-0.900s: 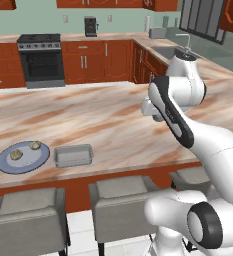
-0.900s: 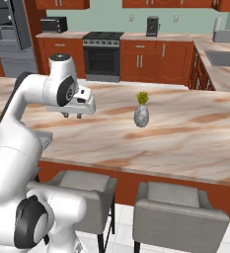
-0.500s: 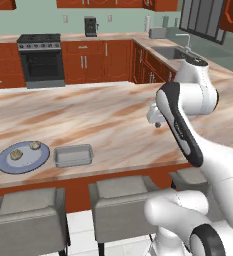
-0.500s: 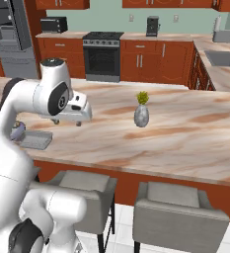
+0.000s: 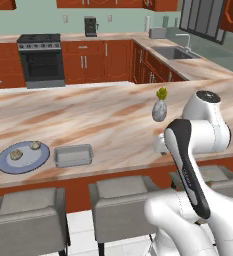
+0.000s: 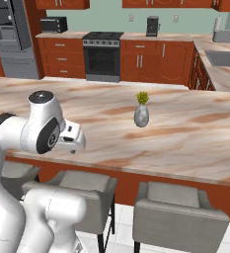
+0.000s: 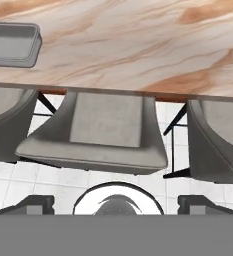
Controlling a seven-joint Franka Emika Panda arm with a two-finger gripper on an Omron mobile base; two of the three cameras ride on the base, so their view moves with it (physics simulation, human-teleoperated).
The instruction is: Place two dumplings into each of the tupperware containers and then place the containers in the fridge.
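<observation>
Since 1 sec ago the arm has dropped from over the counter (image 5: 113, 115) to its near edge. Gripper (image 7: 119, 204) now faces the stools (image 7: 105, 125), tips wide apart, nothing btwn them. Judged: no dumpling taken yet, filling not begun.

Left base view, L to R:
- plate (image 5: 28, 166), 8 o'clock, w/ 2 dumplings (image 5: 15, 154)
- tupperware container (image 5: 73, 155), just beside the plate at its 3 o'clock, empty
- vase (image 5: 159, 110), 2 o'clock

Right base view: fridge (image 6: 10, 47), 10 o'clock, well apart.
</observation>
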